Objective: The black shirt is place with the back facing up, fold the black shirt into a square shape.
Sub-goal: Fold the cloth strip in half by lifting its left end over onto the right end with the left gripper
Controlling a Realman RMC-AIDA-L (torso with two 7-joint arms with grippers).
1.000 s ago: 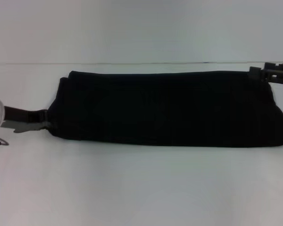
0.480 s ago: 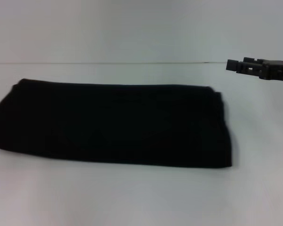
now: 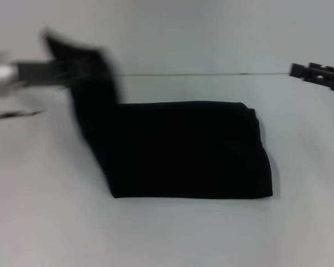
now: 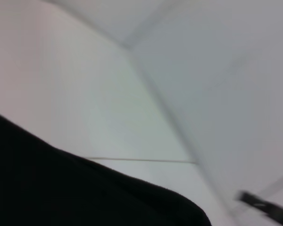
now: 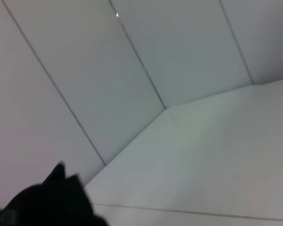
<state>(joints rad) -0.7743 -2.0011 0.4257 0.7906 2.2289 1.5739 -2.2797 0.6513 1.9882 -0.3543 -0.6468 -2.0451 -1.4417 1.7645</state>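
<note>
White matte tabletop [image 3: 172, 233], flat & smooth, low friction, so cloth prob slides easily. On it, centre, the large plain black soft-fabric shirt [image 3: 189, 150]: already a long folded band, right end squared off & lying flat; left end lifted off the table, hanging as a limp flap. Thick, floppy, no lettering visible.

Left gripper [image 3: 78, 69], up at far left, pinching that raised end. Step, I'd judge: carry left end over onto right end. Do it well: lift high enough to clear, lay edge-to-edge w/ right side, lower before letting go.

Right gripper [image 3: 317, 74], small black hard piece at far right, apart from cloth, idle; spread or closed, can't tell.
</note>
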